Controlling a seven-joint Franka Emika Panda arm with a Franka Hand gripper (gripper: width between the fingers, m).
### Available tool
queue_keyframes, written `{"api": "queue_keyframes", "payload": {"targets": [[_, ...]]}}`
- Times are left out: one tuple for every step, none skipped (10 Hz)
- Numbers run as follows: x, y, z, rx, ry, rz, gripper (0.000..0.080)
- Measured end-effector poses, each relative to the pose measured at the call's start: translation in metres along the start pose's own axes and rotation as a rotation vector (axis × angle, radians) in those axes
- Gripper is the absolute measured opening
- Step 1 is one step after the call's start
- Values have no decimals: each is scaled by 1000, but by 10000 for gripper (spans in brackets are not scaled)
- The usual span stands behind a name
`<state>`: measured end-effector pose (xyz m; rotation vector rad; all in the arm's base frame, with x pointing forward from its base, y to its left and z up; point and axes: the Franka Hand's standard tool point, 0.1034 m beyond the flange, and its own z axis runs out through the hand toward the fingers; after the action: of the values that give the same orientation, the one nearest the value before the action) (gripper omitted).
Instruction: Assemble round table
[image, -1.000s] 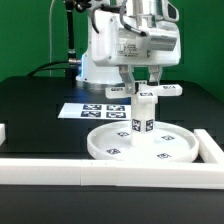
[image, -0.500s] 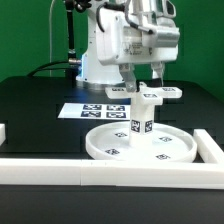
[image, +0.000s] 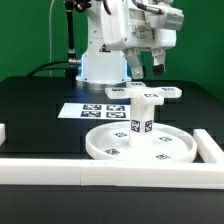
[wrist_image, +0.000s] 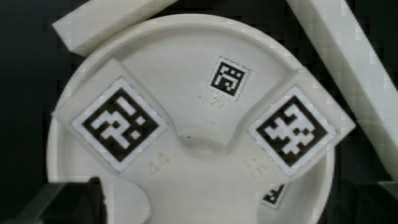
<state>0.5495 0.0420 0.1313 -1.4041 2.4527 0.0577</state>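
Observation:
The large white round disc (image: 140, 146) lies flat on the table with several tags on it. The short white leg (image: 143, 112) stands upright at its middle. The cross-shaped base (image: 170, 93) sits on top of the leg. My gripper (image: 146, 68) hangs above the leg's top, clear of it, with its fingers apart and nothing between them. In the wrist view I look down on the disc (wrist_image: 169, 80) and its tags. The cross on the leg's top shows clearly, with two tagged arms.
White rails run along the front (image: 110, 171), the exterior view's right (image: 211, 148) and its left (image: 3, 132). The marker board (image: 92, 110) lies behind the disc. The robot's base stands at the back. Rail pieces (wrist_image: 347, 50) show beyond the disc in the wrist view.
My gripper has risen from around the leg's top to well above it. The leg stays upright on the disc, and the disc and the cross-shaped base have shifted slightly.

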Motion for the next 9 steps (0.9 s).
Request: {"api": "queue_keyframes", "payload": {"targets": [[-1, 1, 1, -4, 10, -159, 649], [-3, 3, 2, -12, 33, -349, 649], [-4, 4, 3, -31, 39, -556, 649], [-8, 8, 4, -72, 23, -706, 649], [-12, 10, 4, -102, 11, -797, 649], [-11, 8, 4, -95, 13, -841, 649], [-11, 8, 4, -97, 11, -912, 649], [-11, 8, 4, -97, 9, -952, 649], [-11, 8, 4, -98, 7, -1018, 649]]}}
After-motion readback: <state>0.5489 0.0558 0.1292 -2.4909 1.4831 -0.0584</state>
